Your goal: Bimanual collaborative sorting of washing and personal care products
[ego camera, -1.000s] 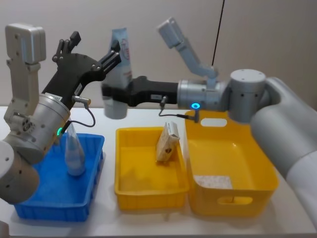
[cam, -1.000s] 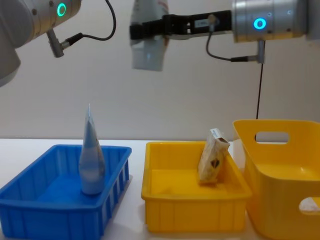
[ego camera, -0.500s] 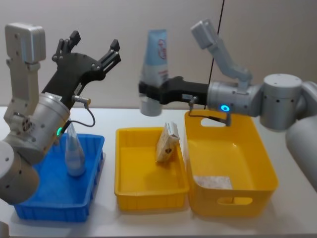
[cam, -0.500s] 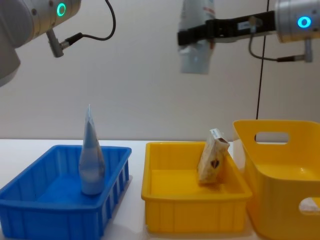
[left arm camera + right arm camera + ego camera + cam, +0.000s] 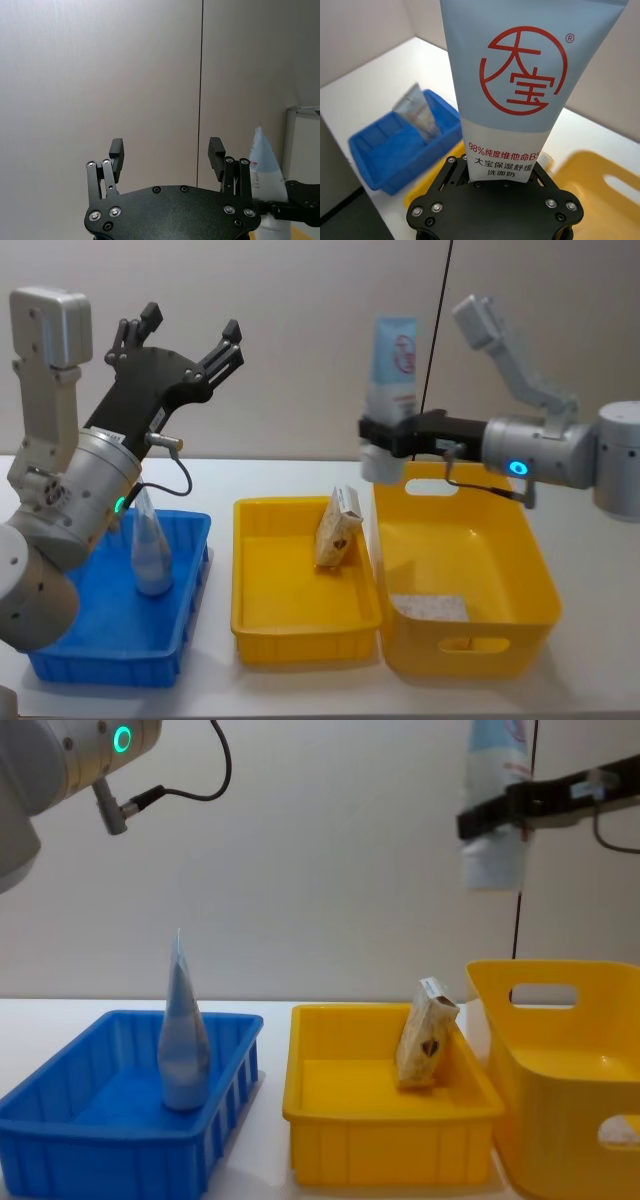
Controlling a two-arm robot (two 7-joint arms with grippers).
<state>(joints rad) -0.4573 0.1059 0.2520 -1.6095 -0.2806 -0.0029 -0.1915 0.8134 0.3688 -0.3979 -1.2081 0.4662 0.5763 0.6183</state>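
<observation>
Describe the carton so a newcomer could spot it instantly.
Find the middle bin, the shallow yellow one between the blue bin and the deeper yellow bin. The carton leans against its right wall, the sole item in that bin.

A pale blue tube point(image 5: 389, 390) with a red circular logo is held upright, white cap down, in the air above the seam between the two yellow bins. A second pale blue tube point(image 5: 151, 552) stands cap-down in the blue bin point(image 5: 60, 640). A small white carton point(image 5: 339, 527) leans tilted in the shallow yellow bin point(image 5: 300, 625).
</observation>
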